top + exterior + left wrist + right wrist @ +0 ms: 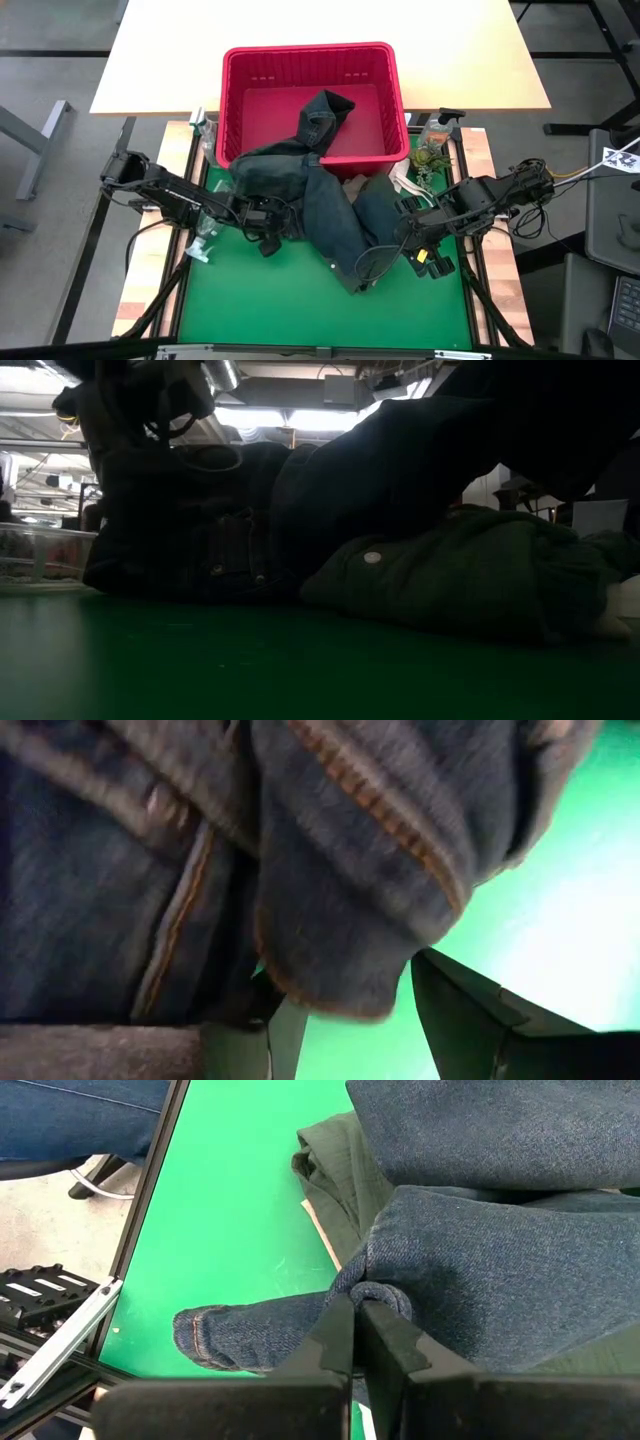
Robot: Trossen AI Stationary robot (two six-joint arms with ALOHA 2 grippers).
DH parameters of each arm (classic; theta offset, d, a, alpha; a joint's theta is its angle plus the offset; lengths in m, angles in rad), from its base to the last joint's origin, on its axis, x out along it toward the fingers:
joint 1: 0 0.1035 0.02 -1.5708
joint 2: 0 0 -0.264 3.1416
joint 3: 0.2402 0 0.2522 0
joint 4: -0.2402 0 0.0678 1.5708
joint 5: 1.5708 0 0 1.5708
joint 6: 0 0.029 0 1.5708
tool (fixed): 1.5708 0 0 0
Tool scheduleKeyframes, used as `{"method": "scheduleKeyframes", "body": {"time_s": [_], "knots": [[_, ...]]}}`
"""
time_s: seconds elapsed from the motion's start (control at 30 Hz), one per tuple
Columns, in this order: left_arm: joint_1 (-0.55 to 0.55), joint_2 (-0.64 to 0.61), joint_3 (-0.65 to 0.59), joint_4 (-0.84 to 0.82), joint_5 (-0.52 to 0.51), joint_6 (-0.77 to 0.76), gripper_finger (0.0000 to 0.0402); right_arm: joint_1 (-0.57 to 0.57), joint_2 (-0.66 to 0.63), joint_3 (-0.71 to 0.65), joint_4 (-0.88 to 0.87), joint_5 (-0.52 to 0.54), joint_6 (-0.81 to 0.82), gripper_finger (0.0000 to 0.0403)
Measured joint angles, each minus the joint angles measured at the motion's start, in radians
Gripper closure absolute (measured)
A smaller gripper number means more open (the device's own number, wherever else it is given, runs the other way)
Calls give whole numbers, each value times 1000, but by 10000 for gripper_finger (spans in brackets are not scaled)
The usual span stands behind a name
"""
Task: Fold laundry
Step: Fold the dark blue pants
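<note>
High view: jeans [330,215] run from the basket [385,60] at upper centre down to the mat's lower centre. Right gripper [355,1315] pinches a leg fold; left gripper [345,1010], fingers parted, sits at the waistband.

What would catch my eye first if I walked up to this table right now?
Probably the dark blue jeans, sprawled from inside the red basket over its front wall onto the green mat. Two dark arms flank them: the right gripper has its jaws pinched shut on a fold of denim near a leg hem, and the left gripper, jaws apart, sits at the waistband. An olive-green shirt lies bunched beneath the jeans.
</note>
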Motion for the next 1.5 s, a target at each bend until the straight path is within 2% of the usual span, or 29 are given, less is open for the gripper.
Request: {"method": "scheduleKeyframes", "body": {"time_s": [0.1,0.2,0.37,0.47,0.63,0.73,0.83,0.97,1.13,1.2,1.3,1.4,1.5], "knots": [[0,0,-17,84,-2,5,237,0,0,0,0,0,0,393],[0,0,-22,154,35,4,256,0,0,0,0,11,0,393],[0,0,-18,274,105,-96,336,0,0,0,0,183,-1,393],[0,-7,26,284,160,-132,388,0,-7,0,0,226,-1,393],[-20,-53,153,243,271,-132,395,0,-47,0,0,220,-8,393],[-45,-105,244,144,290,-132,397,0,-103,0,-1,220,5,393],[-79,-158,339,-29,278,-139,397,0,-170,0,-1,240,33,393],[-131,-214,463,-282,208,-190,397,0,-259,0,0,333,107,393],[-184,-265,584,-505,156,-268,398,0,-361,1,0,419,273,393],[-207,-282,619,-560,157,-290,398,0,-391,1,0,396,356,393],[-247,-298,654,-621,156,-315,398,0,-418,1,0,270,448,393],[-290,-312,664,-650,154,-343,398,0,-433,1,1,143,483,393],[-345,-314,665,-653,171,-401,398,0,-438,1,1,71,520,393]]}}
